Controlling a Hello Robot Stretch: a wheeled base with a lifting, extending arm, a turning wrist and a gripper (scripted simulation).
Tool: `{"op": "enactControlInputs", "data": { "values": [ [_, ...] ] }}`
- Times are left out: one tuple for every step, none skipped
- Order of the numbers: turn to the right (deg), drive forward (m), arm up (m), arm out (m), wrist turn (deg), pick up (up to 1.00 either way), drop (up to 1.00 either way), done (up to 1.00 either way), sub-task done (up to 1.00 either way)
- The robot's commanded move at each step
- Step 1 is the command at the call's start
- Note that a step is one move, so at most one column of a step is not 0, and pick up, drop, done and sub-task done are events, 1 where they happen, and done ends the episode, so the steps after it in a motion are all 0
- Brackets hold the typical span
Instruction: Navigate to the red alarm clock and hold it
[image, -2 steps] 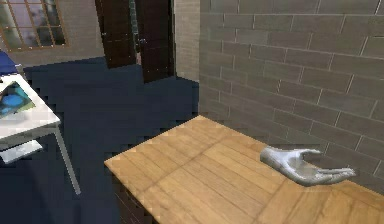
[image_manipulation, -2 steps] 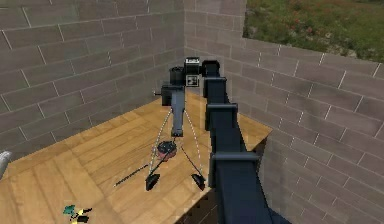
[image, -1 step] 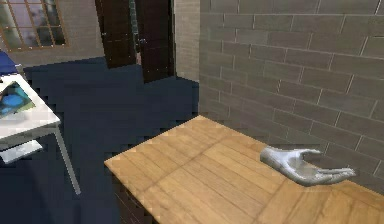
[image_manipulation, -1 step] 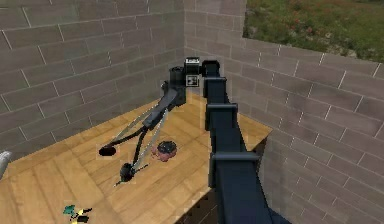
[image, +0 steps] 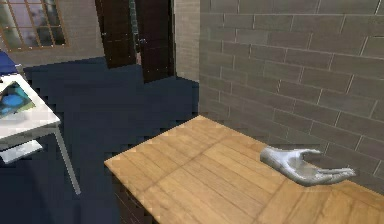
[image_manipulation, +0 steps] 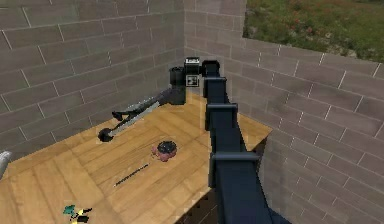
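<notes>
A small round red and dark thing (image_manipulation: 165, 152), shaped like the alarm clock, lies on the wooden top (image_manipulation: 60, 175) in the arm side view. The dark arm (image_manipulation: 226, 140) rises from the bottom edge to the brick corner. From there the gripper (image_manipulation: 108, 132) reaches down and left over the wood. Its far end has only bare tabletop behind it, so it holds nothing. The red thing lies apart from the fingertips, to their lower right.
A thin dark stick (image_manipulation: 130, 178) and a small greenish item (image_manipulation: 75, 212) lie nearer the wooden top's front. A grey hand sculpture (image: 305, 165) rests on the wooden top (image: 190, 170). Brick walls (image: 290, 70) bound it. A white table (image: 30, 120) and dark doors (image: 140, 35) stand across blue floor.
</notes>
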Motion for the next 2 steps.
{"op": "enactControlInputs", "data": {
  "values": [
    [0.0, 0.0, 0.0, 0.0, 45.0, 0.0, 0.0, 0.0, 0.0],
    [0.0, 0.0, 0.0, 0.0, 15.0, 0.0, 0.0, 0.0, 0.0]
  ]
}}
